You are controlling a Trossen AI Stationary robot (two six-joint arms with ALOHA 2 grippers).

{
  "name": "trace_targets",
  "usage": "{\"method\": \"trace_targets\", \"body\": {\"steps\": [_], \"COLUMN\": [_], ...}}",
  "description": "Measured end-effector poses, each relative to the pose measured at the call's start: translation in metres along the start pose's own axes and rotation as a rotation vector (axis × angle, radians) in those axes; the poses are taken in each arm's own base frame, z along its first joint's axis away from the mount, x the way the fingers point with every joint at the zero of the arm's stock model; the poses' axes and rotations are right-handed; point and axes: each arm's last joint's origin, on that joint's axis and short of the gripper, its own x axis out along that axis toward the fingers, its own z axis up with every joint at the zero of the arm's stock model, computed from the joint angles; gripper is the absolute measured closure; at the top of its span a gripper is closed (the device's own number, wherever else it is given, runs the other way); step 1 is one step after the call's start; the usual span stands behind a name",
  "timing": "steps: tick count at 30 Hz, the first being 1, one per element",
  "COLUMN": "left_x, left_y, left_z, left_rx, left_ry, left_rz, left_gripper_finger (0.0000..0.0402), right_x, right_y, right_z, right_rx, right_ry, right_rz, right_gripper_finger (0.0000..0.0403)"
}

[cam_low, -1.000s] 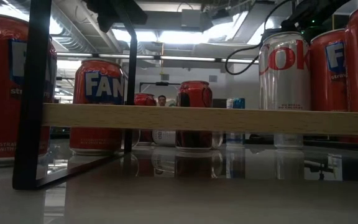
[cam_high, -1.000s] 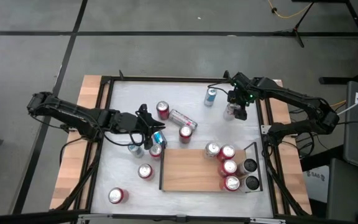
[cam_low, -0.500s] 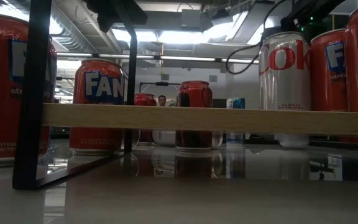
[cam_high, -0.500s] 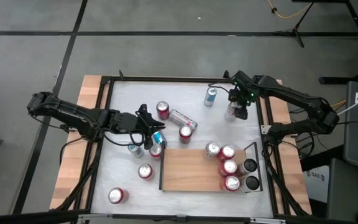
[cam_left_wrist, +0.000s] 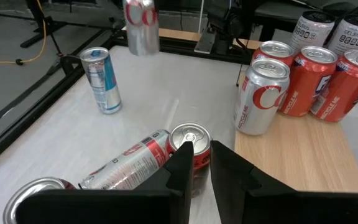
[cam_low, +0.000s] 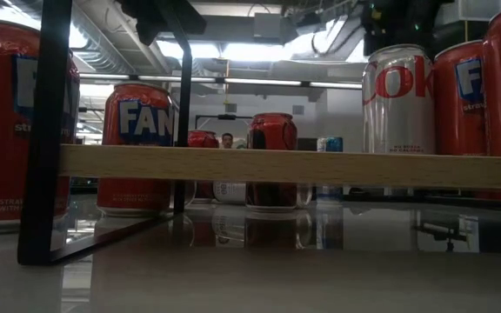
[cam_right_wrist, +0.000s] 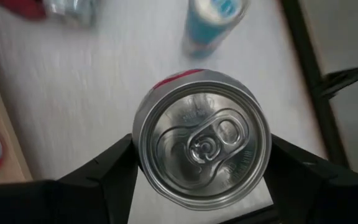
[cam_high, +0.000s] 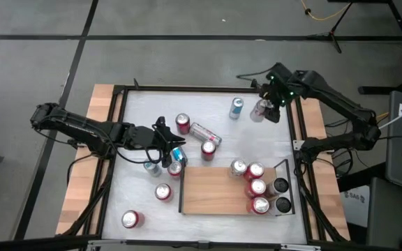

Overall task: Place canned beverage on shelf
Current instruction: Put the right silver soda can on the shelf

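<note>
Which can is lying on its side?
The silver can with red print on the white table, between two upright red cans left of the slim blue can. A blue can by the left gripper also lies on its side.

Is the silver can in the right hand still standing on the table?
No: the left wrist view shows the silver can hanging clear above the white table, and the right hand grips its sides.

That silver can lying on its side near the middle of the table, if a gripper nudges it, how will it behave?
The silver can on its side would probably roll, since its round wall rests on the smooth white tabletop. A roll could well knock the upright red can close beside it. Its glossy wall may slip between fingers; whether it is full or empty cannot be told.
</note>
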Motion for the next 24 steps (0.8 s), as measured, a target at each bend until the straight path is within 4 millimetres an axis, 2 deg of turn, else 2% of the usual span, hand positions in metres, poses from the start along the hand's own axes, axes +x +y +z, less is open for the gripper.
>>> {"method": "trace_targets", "body": {"steps": [4, 8, 17, 24], "left_x": [0.0, 0.0, 0.0, 0.0], "left_y": [0.0, 0.0, 0.0, 0.0], "left_z": [0.0, 0.0, 0.0, 0.0], "left_rx": [0.001, 0.003, 0.003, 0.003], "left_ry": [0.0, 0.0, 0.001, 0.001], "left_rz": [0.0, 0.0, 0.0, 0.0], "left_gripper_finger": [0.0357, 0.0357, 0.0357, 0.0357], "right_x": [-0.025, -0.046, -0.074, -0.086], "right_y": [0.004, 0.018, 0.071, 0.111], "right_z": [0.011, 0.023, 0.044, 0.046], "right_rx": [-0.008, -0.072, -0.196, -0.248], "right_ry": [-0.08, -0.16, -0.313, -0.36], "right_rz": [-0.023, -0.019, 0.08, 0.192], "right_gripper_finger": [0.0128, 0.0128, 0.0127, 0.0127]}}
